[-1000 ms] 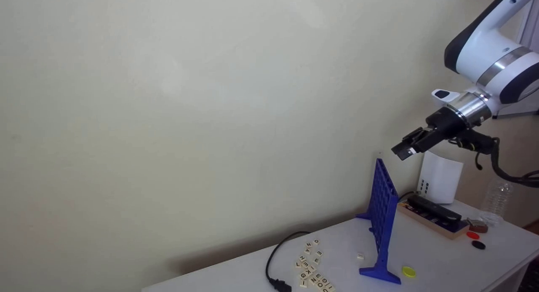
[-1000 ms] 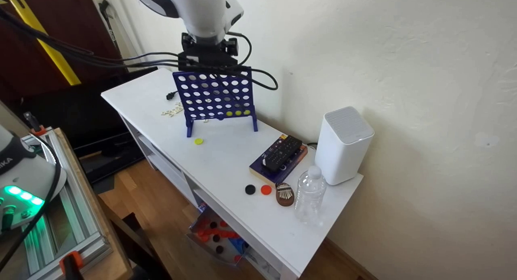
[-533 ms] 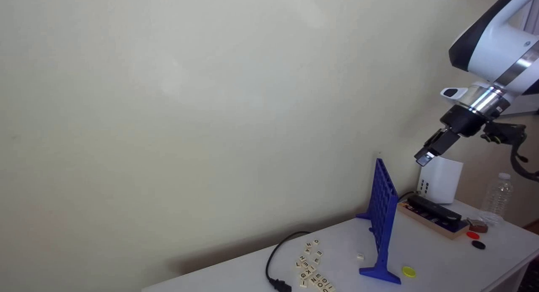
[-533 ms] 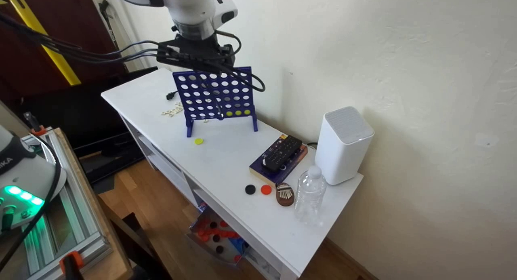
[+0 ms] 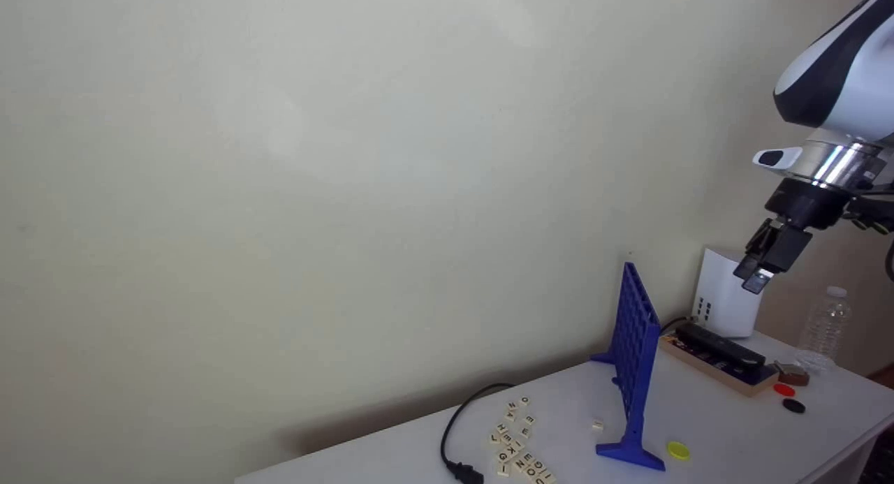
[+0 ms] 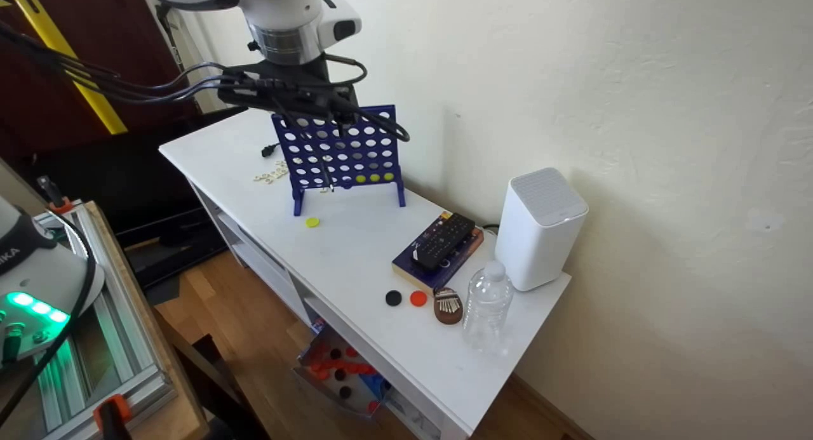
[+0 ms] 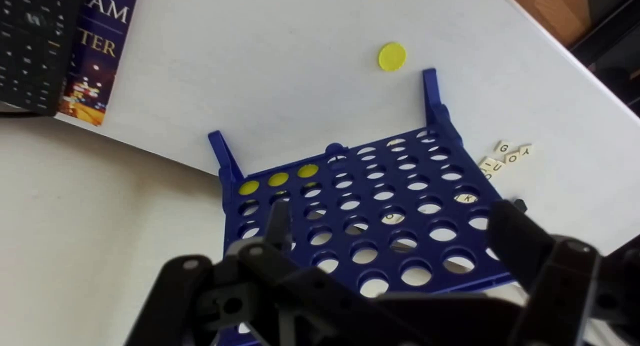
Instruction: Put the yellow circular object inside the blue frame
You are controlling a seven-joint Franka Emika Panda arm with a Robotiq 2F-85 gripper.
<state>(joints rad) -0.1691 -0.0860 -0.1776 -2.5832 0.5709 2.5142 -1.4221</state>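
The loose yellow disc lies flat on the white table beside the blue frame's foot, in both exterior views and in the wrist view. The blue frame stands upright; it also shows in the other views. Several of its slots are vacant; three yellow discs sit in its bottom row at one end. My gripper is in the air, above table height and apart from the frame. In the wrist view its fingers are wide apart with nothing between them.
A book with a black remote, a white router, a clear bottle, a thumb piano, and red and black discs stand on the table. Letter tiles and a cable lie behind the frame.
My gripper has moved away from above the blue frame, rightward and slightly down in an exterior view, and now points more steeply downward. The yellow disc and frame have not moved.
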